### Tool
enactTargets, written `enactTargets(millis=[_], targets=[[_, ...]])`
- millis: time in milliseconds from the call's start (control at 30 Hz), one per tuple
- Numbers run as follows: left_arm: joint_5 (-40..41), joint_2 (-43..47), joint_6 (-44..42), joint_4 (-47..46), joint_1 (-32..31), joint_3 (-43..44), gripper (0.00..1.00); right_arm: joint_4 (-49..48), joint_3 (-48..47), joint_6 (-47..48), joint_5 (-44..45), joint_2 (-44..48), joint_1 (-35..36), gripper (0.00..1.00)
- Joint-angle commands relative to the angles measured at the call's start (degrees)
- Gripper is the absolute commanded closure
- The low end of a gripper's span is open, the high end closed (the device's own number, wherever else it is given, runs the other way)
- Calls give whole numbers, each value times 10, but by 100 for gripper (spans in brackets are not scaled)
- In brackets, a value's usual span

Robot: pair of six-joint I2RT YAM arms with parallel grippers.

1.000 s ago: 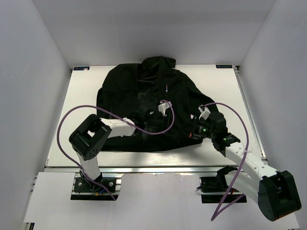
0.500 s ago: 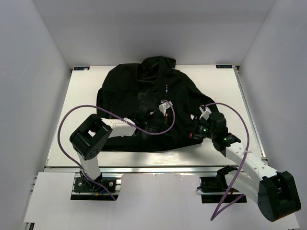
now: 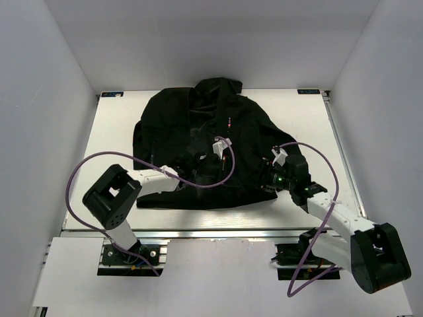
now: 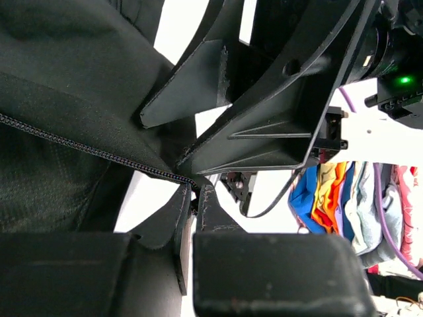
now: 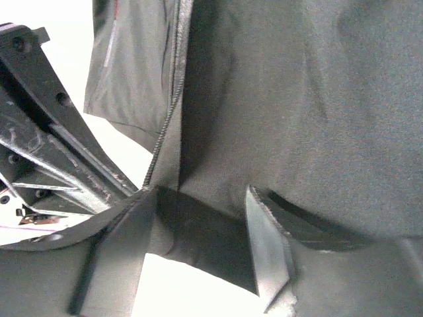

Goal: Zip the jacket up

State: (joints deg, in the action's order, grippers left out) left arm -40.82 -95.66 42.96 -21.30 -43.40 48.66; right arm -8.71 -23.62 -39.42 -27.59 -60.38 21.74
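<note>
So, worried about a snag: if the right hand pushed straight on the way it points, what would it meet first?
Most likely the jacket: its black fabric fills the view just past the open right hand.

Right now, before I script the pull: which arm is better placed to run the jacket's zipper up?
Left, probably. The left gripper is pinched on the jacket where the zipper teeth end; the right gripper stands open.

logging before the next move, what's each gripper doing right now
Left gripper: closed, pinching the jacket at its zipper edge.
Right gripper: open, jaws apart with jacket fabric between them, not gripped.
</note>
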Motion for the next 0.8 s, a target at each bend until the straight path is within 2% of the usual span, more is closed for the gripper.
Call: enactTargets(millis=[0,267,367,600,767], targets=[[8,35,1,-15,-6,-3,100,-42,6,-18,-42,-12,7,35],[27,51,-9,-22,-13,-22,100,-149,19,-105,-150,-57,8,36],[28,54,-10,-35,-13,-30,100,-138,9,-104,-157,-52,8,35],[13,68,-8,-131,-19,-55,100,-95,-6,-112,-175,-45,7,34],[15,59,-10,-148,-22,-44,100,-119,-11,-130,-202,-43,7,44]])
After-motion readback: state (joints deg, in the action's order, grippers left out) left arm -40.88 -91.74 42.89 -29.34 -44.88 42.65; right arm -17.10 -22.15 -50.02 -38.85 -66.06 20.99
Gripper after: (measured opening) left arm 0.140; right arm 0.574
